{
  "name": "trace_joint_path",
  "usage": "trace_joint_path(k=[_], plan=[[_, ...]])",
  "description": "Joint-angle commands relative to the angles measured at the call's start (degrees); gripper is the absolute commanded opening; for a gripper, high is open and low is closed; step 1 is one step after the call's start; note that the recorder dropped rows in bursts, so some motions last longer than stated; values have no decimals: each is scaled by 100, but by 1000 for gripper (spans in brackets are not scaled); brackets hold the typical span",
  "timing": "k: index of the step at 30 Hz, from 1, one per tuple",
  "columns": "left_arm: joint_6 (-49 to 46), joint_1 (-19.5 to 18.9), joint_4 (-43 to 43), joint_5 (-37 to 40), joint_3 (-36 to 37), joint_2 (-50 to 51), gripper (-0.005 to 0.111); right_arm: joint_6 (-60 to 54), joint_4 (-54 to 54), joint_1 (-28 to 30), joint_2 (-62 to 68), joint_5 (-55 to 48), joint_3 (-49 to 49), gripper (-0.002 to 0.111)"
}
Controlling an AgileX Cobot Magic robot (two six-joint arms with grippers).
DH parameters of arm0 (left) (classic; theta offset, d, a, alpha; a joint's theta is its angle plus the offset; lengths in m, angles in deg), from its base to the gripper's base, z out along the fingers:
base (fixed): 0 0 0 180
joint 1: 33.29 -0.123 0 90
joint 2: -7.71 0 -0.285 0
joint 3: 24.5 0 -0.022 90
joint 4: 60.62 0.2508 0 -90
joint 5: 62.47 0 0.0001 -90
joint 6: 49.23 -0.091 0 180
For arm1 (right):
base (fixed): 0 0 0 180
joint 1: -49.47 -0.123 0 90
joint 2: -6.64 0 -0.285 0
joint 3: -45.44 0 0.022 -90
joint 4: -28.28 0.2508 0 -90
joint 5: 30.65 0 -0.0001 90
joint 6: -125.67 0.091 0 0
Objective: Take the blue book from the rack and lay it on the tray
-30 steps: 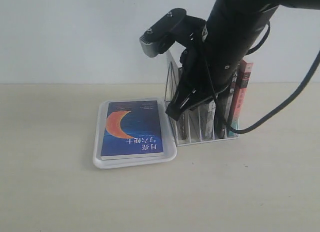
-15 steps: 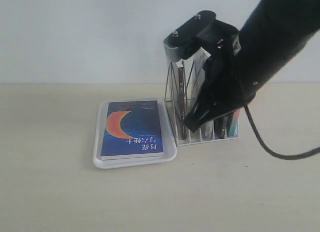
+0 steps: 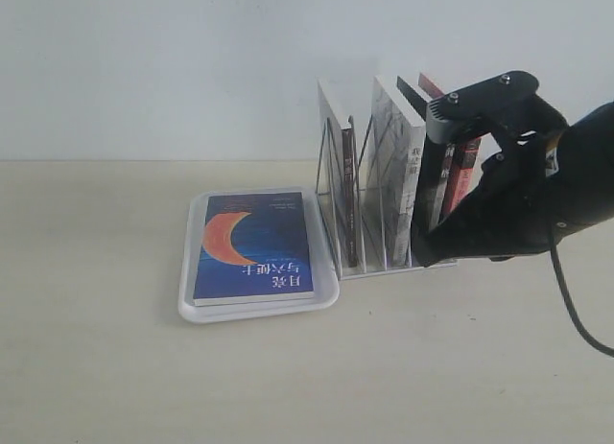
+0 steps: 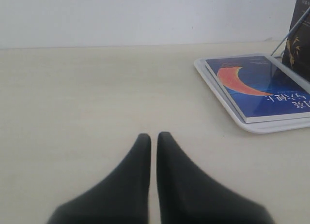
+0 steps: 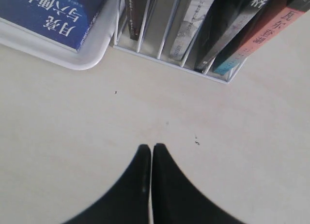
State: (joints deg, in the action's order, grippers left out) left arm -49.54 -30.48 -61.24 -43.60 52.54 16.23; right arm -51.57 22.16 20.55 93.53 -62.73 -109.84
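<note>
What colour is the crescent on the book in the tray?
Orange-red crescent, clearest in exterior view.

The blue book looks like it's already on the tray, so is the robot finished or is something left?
It looks done: the blue book lies flat inside the tray, beside the rack, where other books stand. Nothing is in hand. Both arms' jaws are shut and empty over the table. Nothing visible remains to do.

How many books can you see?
5. The blue book lies on the tray; four stand in the rack: a dark book nearest the tray, a white book, black book, red book. The arm may hide more.
</note>
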Motion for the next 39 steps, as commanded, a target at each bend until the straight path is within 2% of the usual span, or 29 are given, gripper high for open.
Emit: trace_joint_path(k=[1,11,22,28,31,34,36,39], plan=[[-18,-19,5,-81,18,-25,4,35,-46,39,-63,185,2,0],[-18,-19,5,-81,18,-25,4,24,-33,39,-270,227,2,0],[-18,-19,5,-81,18,-25,4,-100,-86,39,-3513,405,138,0],[-18,-19,5,-81,18,-25,4,-156,-356,289,-5315,404,1270,0],[-18,-19,5,-81,18,-25,4,-6,-214,973,-6407,588,2173,0],[-18,-19,5,-81,18,-25,4,156,-166,1691,-7423,1244,3010,0],[-18,-19,5,-81,18,-25,4,415,-157,1906,-7911,1278,3433,0],[-18,-19,5,-81,18,-27,4,748,-114,1979,-7911,1377,4118,0]])
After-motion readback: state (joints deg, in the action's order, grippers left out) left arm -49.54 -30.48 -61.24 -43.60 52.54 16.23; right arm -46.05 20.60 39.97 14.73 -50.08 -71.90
